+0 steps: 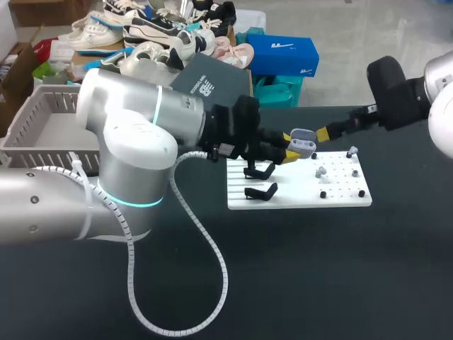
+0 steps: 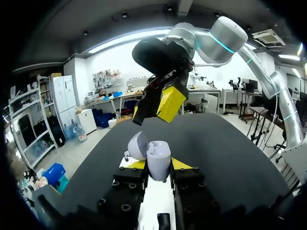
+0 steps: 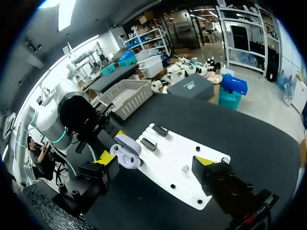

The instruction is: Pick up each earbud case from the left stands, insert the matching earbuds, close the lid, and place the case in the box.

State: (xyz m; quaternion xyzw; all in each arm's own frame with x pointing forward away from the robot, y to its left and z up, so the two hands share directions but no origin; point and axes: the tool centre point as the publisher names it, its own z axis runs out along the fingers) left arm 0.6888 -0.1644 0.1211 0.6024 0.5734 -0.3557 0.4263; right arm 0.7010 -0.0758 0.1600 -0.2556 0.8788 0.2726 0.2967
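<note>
We find the left gripper (image 2: 154, 166) pinching the case (image 2: 158, 157) from both sides, with its lid (image 2: 137, 144) open, held over the board's (image 1: 297, 197) far edge. The right gripper (image 3: 154, 159) hangs by that same edge, just beside the case, its fingers spread wide and apart from it. Two black stands (image 1: 262, 172) occupy the board's left part. Small earbuds (image 1: 320, 171) lie on its right part.

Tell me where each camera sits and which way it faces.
Head: above and behind, looking down on the table; left arm and right arm enter.
Left wrist: along the left hand, shut on the earbud case; right hand ahead.
Right wrist: along the open right hand, toward the white board and left arm.
All three share the earbud case.
</note>
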